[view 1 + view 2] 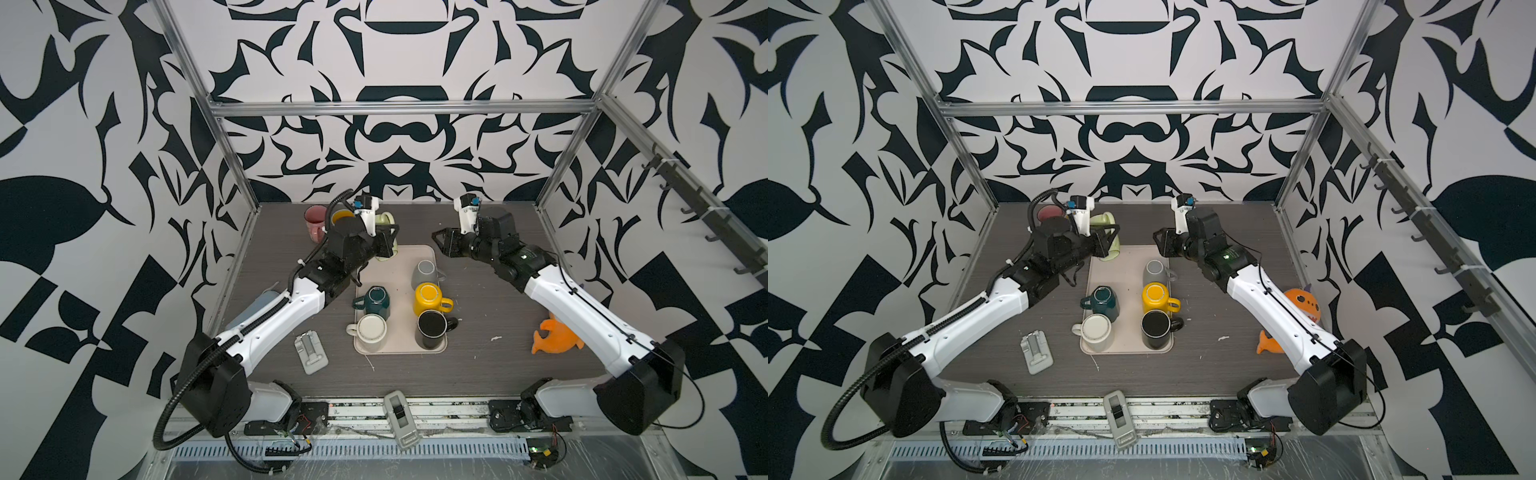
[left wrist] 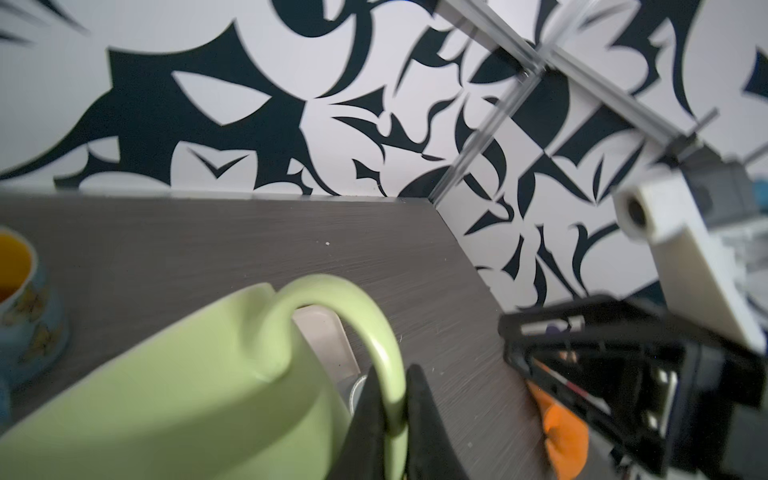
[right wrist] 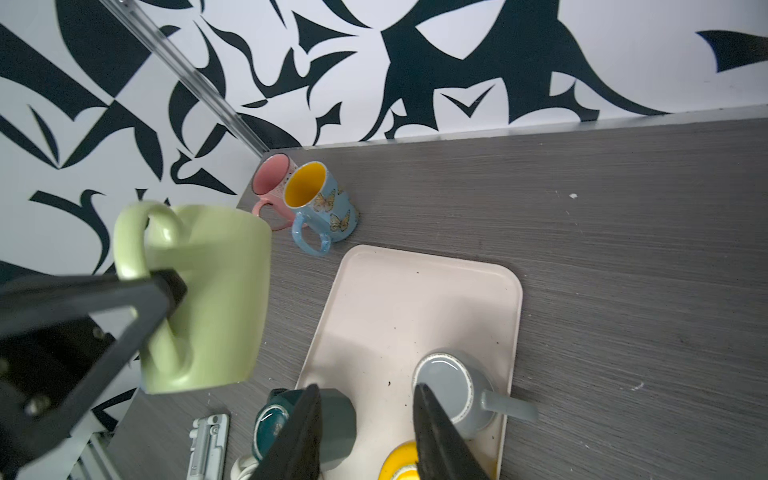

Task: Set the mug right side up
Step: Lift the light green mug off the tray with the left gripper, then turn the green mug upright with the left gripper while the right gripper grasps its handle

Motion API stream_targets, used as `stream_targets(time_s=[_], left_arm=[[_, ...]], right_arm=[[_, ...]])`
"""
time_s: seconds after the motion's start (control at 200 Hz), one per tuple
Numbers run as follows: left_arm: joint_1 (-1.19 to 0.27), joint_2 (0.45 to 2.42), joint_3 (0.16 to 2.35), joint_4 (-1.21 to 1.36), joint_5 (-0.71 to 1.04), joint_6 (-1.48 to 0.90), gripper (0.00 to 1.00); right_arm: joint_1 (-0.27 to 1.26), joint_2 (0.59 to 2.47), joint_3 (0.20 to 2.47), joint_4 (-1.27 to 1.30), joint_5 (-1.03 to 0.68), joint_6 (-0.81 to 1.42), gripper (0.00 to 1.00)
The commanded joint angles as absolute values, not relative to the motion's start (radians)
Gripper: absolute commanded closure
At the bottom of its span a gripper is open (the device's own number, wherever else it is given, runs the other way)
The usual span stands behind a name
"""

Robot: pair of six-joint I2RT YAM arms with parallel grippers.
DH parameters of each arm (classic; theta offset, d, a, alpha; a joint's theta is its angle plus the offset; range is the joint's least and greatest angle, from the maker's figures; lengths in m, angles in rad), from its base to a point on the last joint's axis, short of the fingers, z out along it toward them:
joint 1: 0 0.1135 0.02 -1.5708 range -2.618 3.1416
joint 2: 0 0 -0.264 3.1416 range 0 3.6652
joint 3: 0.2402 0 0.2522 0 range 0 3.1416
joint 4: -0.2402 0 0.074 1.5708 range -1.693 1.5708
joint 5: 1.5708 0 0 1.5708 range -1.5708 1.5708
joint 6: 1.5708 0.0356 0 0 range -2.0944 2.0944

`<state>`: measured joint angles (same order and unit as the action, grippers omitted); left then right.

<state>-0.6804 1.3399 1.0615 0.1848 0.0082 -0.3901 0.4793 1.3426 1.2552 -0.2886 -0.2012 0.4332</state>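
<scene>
The left claw [image 2: 395, 390] is clamped tight on the handle of the light green mug [image 3: 216, 299] and holds it in the air, clear of the desk [image 1: 498, 316], above the far left corner of the beige tray [image 1: 397, 270]. The mug's mouth does not show in any view, so I cannot tell which way up it is. The right claw [image 3: 366, 390] hovers over the tray's far right part, its jaws partly apart with nothing between them.

Five mugs stand on the tray. A gray mug [image 1: 424, 274], a yellow mug [image 1: 428, 297], a teal mug [image 1: 376, 301] and a cream mug [image 1: 371, 332] all stand base up. Whether the black mug [image 1: 431, 330] is inverted I cannot tell. In the desk's far left corner a pink mug [image 1: 314, 222] and a blue butterfly mug [image 3: 324, 203] stand upright and touching, both empty, the blue one yellow inside.
</scene>
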Motion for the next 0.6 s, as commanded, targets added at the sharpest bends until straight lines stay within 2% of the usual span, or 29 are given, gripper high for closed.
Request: stream_targets(time_s=[0.0,0.285,0.595], left_arm=[[-0.756,1.266,1.006,0.400,-0.099,-0.015,1.00],[-0.875,1.206,0.877,0.592,-0.258,0.380,1.00],[-0.962,1.258,0.847,0.656,-0.416,0.780,1.00]], right_arm=[[0.476,1.315,1.323,-0.278,-0.276,0.399,0.60],[0.476,1.305,1.397,-0.309,-0.379,0.360,0.56],[0.475,1.317,1.468,-0.387,-0.553,0.264,0.44]])
